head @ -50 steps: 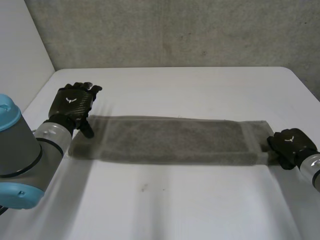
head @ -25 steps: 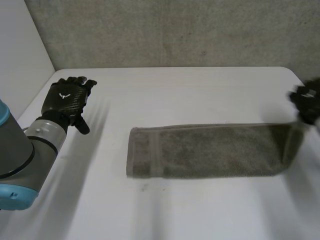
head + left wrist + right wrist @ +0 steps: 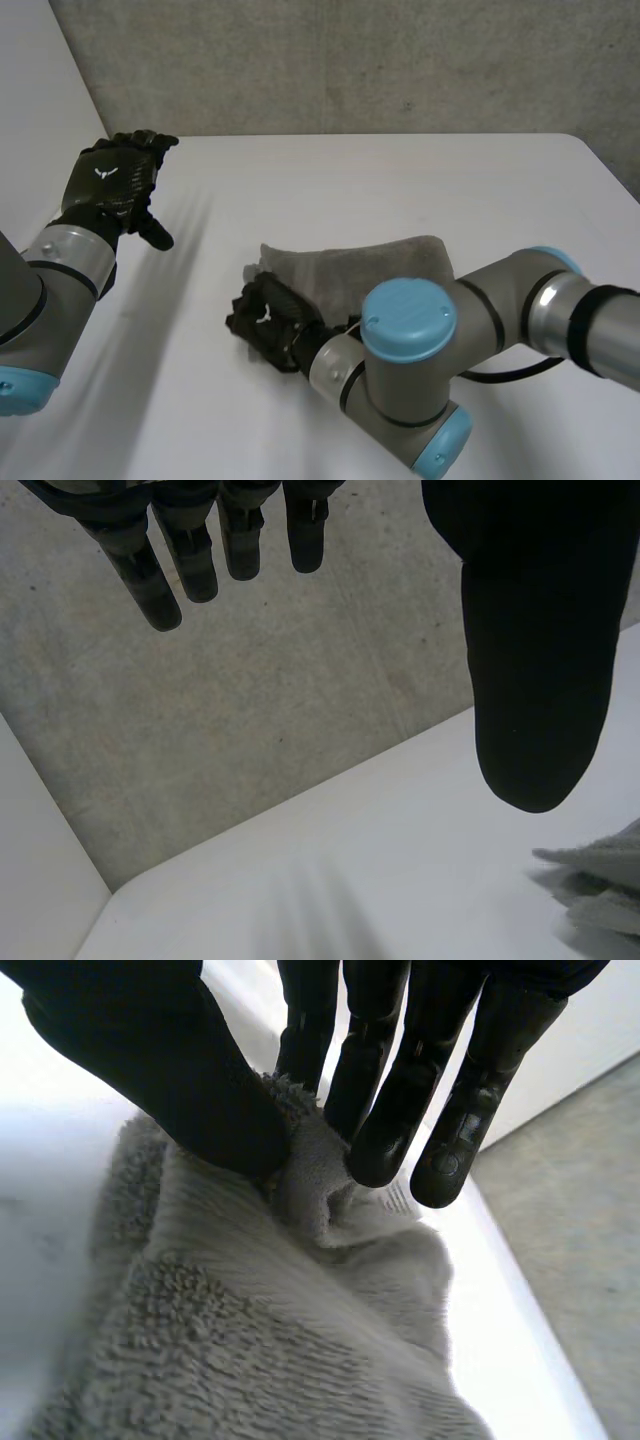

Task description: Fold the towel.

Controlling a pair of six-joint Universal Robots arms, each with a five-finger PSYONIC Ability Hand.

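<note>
Pinching a fold of the grey towel (image 3: 250,1340) between thumb and fingertips of the right hand (image 3: 268,320), low over the white table (image 3: 400,170), with the rest of the cloth lying bunched under and behind the palm, beneath the right arm (image 3: 420,360). Holding nothing in the left hand (image 3: 112,185), fingers straight and spread, raised off the table and well apart from the right hand, with the towel off past the thumb.

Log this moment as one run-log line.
towel: doubled over on table | right hand: pinching towel edge | left hand: open, off towel
</note>
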